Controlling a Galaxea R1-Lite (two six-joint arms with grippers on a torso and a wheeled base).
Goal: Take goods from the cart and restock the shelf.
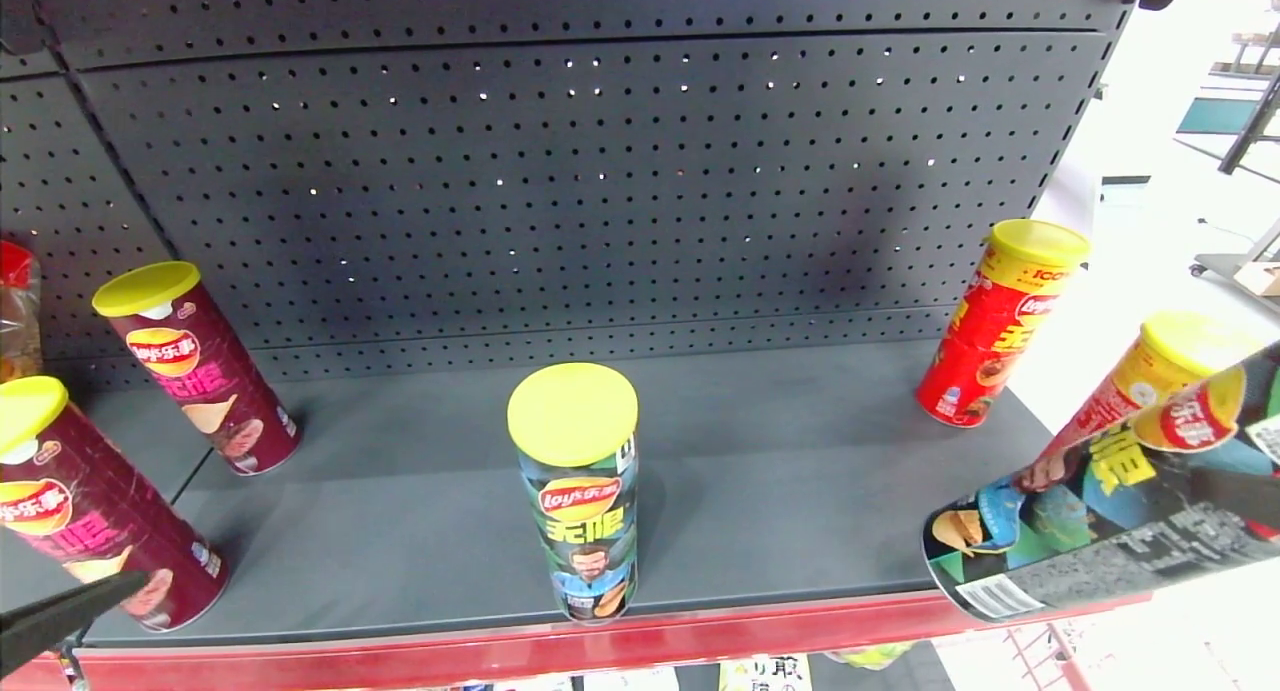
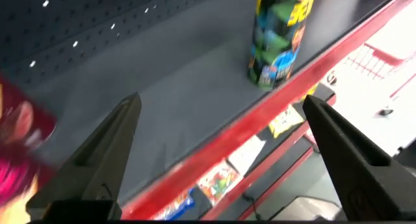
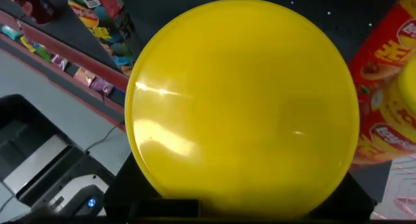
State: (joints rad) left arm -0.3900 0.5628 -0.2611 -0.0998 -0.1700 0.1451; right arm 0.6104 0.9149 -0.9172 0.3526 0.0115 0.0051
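Observation:
My right gripper (image 1: 1235, 496) is shut on a green-and-blue chip can (image 1: 1090, 521), held tilted at the shelf's right front corner with its base toward the red shelf edge (image 1: 500, 651). The can's yellow lid (image 3: 244, 107) faces the right wrist camera. A matching green can (image 1: 585, 501) stands upright at the front middle of the shelf (image 1: 780, 471). My left gripper (image 2: 221, 152) is open and holds nothing, just in front of the shelf's left part; one finger (image 1: 60, 611) shows at the lower left.
Two maroon cans (image 1: 200, 366) (image 1: 90, 511) stand on the left of the shelf. A red can (image 1: 995, 326) stands at the back right; a second red can (image 1: 1150, 381) rises behind the held can, base hidden. Red cart wire (image 2: 377, 55) lies below.

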